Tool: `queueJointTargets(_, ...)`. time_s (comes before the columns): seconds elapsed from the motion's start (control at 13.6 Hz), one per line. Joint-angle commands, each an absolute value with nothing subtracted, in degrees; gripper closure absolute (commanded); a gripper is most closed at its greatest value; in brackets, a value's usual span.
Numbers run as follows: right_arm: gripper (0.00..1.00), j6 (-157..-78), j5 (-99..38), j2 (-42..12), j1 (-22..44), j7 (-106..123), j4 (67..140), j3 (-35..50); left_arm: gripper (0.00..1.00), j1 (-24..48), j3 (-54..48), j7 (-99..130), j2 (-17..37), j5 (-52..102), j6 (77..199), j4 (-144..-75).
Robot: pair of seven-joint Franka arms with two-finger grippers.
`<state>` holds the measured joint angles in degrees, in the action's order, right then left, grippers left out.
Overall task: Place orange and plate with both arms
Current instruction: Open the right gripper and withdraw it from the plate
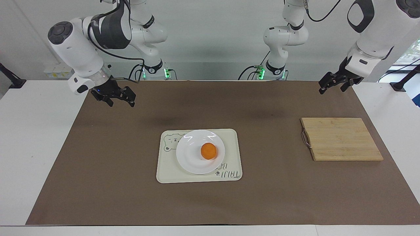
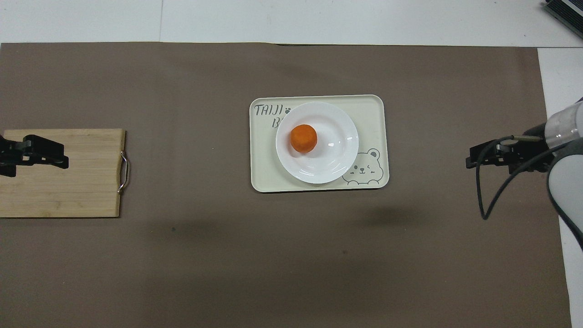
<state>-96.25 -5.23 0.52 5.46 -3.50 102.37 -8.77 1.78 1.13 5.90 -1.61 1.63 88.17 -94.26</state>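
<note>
On the cream tray (image 1: 229, 137) at mid-table, well apart from both raised, empty, spread-fingered grippers, left (image 1: 335, 84) and right (image 1: 115, 97), the orange (image 1: 208, 151) sits on the plate (image 1: 188, 157), apparently delivered.

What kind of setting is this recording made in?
Probably a robotics lab bench: a plain white table under a brown paper mat, the two arms' bases with green lights at a bare wall, staged props only.

One orange (image 1: 208, 150) sits on one white plate (image 1: 188, 157), on one cream tray (image 1: 229, 137). One wooden cutting board (image 1: 341, 139). One brown mat (image 1: 262, 98) covers one white surface (image 1: 32, 131).
</note>
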Motion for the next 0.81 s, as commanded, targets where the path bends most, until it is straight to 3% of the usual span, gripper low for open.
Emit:
queueJointTargets(0.0, 0.0, -96.0, -1.6, 4.9, 4.1, -3.2, 106.4, -8.0, 0.0, 1.3, 0.9, 6.4, -1.8, 1.8, 87.3, -93.9)
queueJointTargets(0.29, 0.0, -95.4, -0.6, 6.6, -0.7, 5.5, 105.8, -8.0, 0.0, 1.3, 0.9, 6.4, -1.9, 1.8, 87.4, -93.9)
queueJointTargets(0.73, 0.0, -89.3, 0.1, 5.7, 0.0, 0.6, 92.6, -6.9, 0.0, 1.3, 0.9, 6.4, -1.8, 1.8, 87.3, -93.9)
